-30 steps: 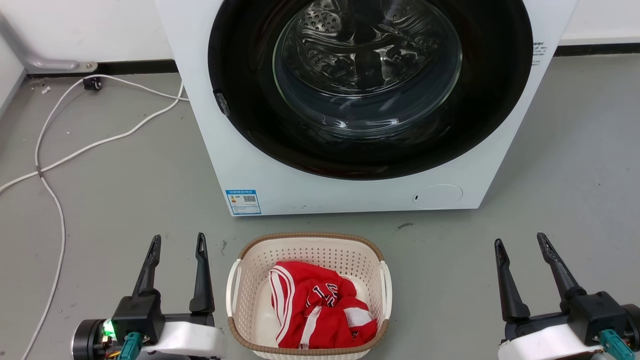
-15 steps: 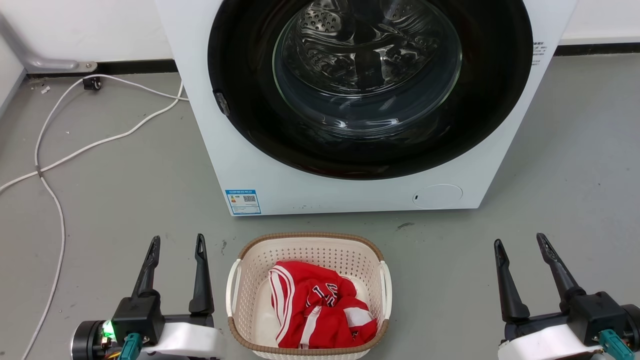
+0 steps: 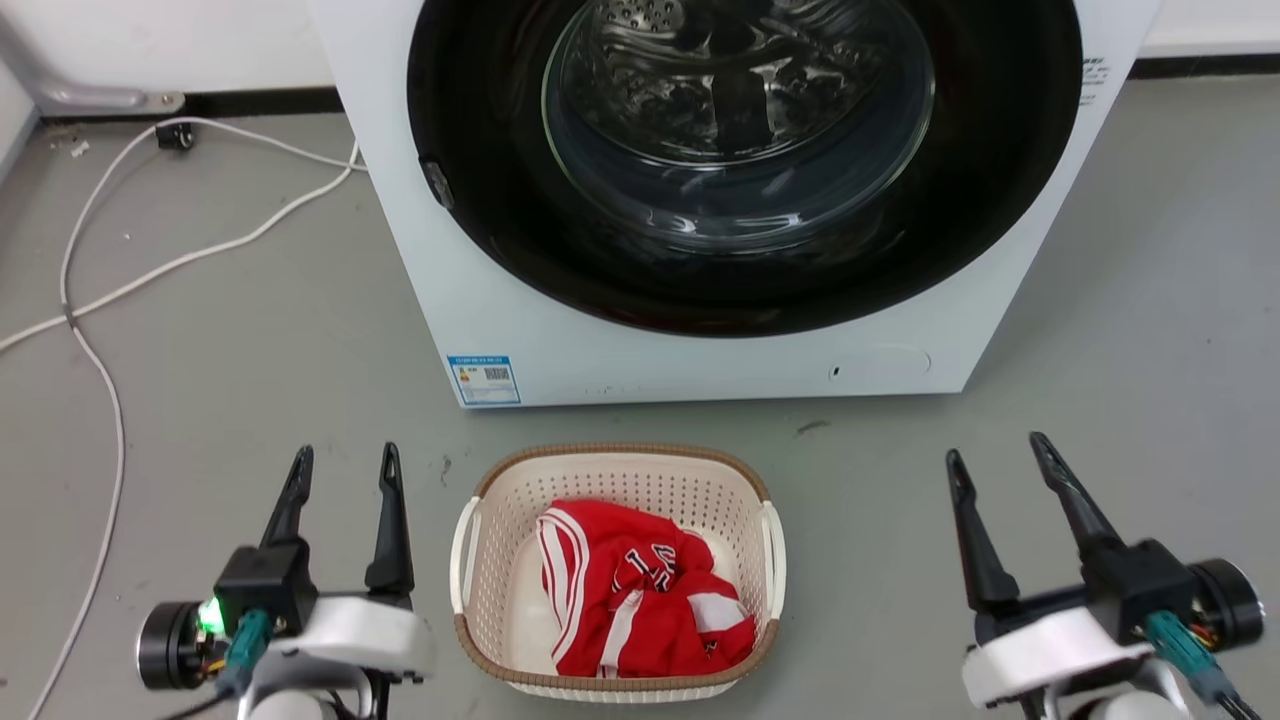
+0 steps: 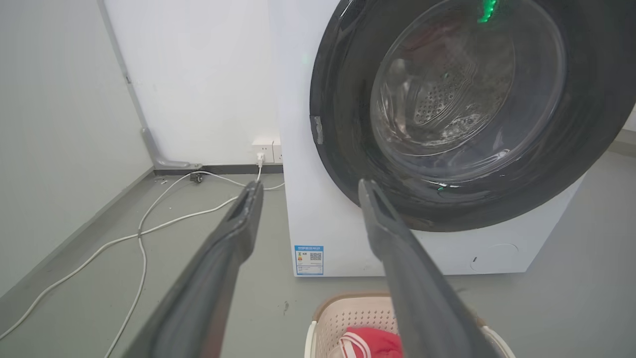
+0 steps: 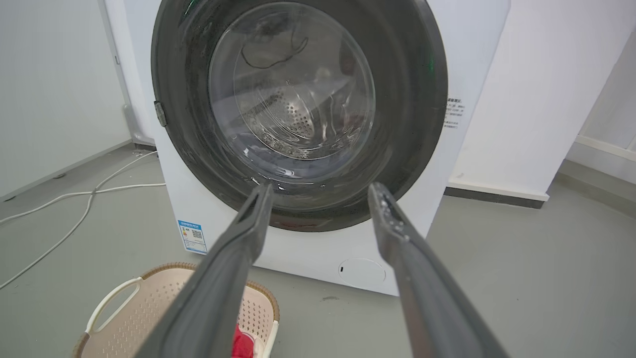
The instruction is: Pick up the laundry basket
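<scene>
Floor: laundry basket lower centre, ungrasped.
View: shifted; approach beginning.
Right gripper: wide, empty, seemingly nearer basket.
Left gripper: wide, empty.

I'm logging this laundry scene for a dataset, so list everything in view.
Cream-white perforated plastic laundry basket with brown rim: one, cream and brown, on the grey floor, near centre.
Crumpled red garment with white stripes: one, red and white, inside the basket.
White front-loading washing machine: one, white with dark round door, behind the basket.
Blue label: one, blue, machine's lower left front.
White cables: two visible, white, floor at left.
Left gripper: one, dark fingers open, left of the basket.
Right gripper: one, dark fingers open, right of the basket.
</scene>
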Robot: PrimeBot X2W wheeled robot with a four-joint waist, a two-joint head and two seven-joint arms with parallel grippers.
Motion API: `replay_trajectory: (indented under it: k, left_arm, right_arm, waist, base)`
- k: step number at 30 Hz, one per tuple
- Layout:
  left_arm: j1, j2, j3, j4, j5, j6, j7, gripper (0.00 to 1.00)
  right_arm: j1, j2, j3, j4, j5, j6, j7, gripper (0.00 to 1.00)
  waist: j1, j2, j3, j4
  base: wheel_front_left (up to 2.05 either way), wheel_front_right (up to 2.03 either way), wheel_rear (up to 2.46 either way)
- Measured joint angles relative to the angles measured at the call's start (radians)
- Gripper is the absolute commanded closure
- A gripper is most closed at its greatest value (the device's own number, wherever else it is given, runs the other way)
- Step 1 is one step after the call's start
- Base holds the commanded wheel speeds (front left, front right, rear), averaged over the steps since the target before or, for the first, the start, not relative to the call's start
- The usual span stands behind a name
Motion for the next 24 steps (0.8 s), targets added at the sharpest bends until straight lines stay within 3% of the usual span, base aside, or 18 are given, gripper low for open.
replay_trajectory:
  k: [11, 24]
  left_arm:
    - [-0.247, 0.053, 0.008, 0.346, 0.0, -0.067, 0.0, 0.0]
    - [-0.535, 0.119, -0.029, 0.747, -0.004, -0.097, 0.0, 0.0]
  right_arm:
    - [-0.218, -0.001, 0.088, 0.333, -0.058, 0.0, 0.0, 0.0]
    - [-0.521, -0.003, 0.202, 0.799, -0.062, 0.0, 0.0, 0.0]
  waist:
    - [0.0001, 0.0, 0.117, -0.005]
    - [0.0002, 0.0, 0.3, -0.03]
  base:
    - [0.0, 0.0, 0.0]
    - [0.0, 0.0, 0.0]
